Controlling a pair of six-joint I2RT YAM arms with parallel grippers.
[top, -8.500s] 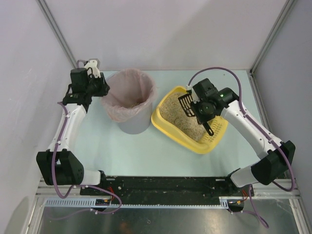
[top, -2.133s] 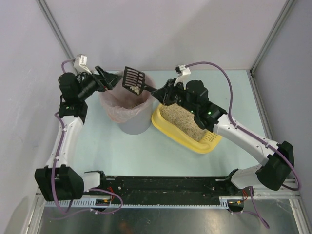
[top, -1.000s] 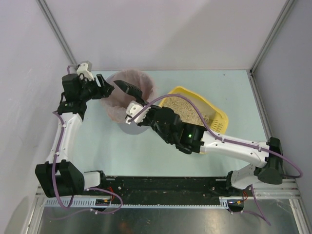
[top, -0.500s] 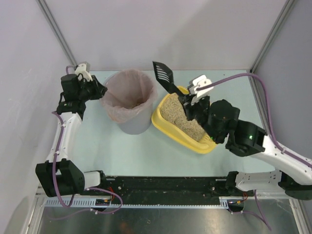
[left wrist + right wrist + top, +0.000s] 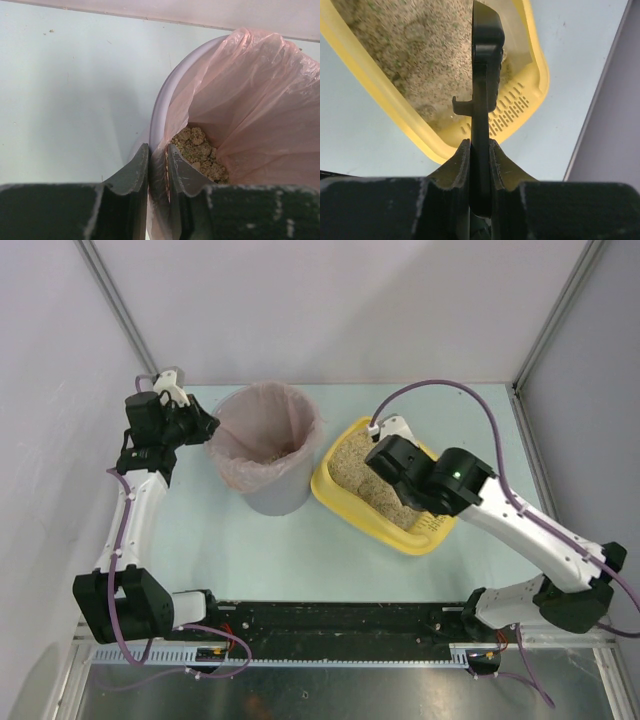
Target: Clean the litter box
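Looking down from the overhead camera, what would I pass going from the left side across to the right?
The left arm's fingers → the grey bin with its pink bag → the yellow litter box.

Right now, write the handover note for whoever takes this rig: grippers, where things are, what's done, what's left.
Left gripper: shut on the rim and pink liner of the bin.
Right gripper: shut on the handle of the scoop, held edge-on over the litter box.
Positions: the litter box sits right of the bin, both on the table.
Done: clumps lie in the bin.
Left: check the litter for more clumps (none can be made out from here), scoop any into the bin, then put the scoop down.
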